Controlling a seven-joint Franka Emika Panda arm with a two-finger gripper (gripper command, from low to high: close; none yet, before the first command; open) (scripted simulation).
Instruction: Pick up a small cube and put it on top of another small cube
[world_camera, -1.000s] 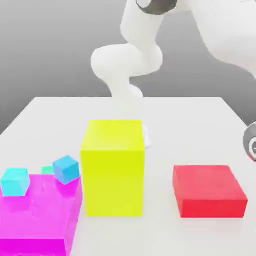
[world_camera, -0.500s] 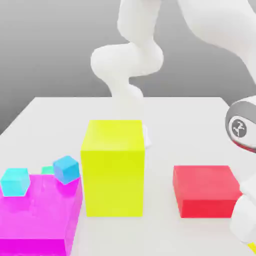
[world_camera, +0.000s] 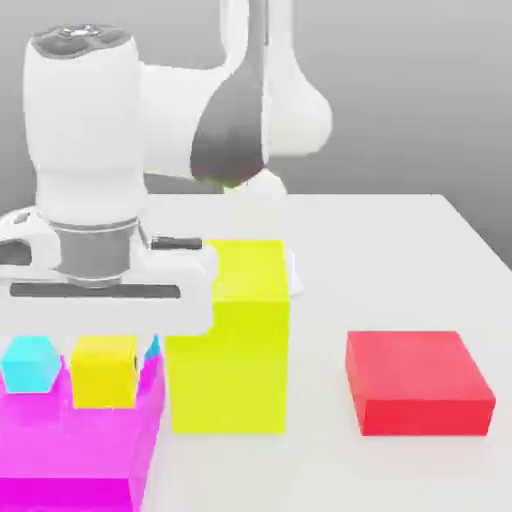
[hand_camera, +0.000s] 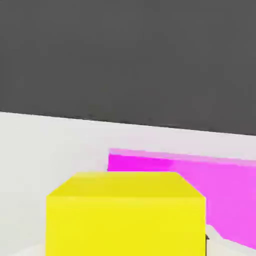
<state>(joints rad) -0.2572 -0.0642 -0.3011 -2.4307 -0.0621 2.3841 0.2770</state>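
My gripper hangs from the white hand over the magenta block at the exterior view's left. It is shut on a small yellow cube, which sits just above the block's top. The same yellow cube looms close in the hand view, with the magenta block behind it. A small cyan cube rests on the magenta block beside the held cube. A sliver of a small blue cube peeks out behind the yellow cube; the rest of it is hidden.
A tall yellow block stands right beside the magenta block, close to the hand. A flat red block lies on the white table at the exterior view's right. The arm's base rises behind.
The hand has swung from the exterior view's right edge to the left, carrying a small yellow cube, and now covers most of the blue cube. The other blocks have not moved.
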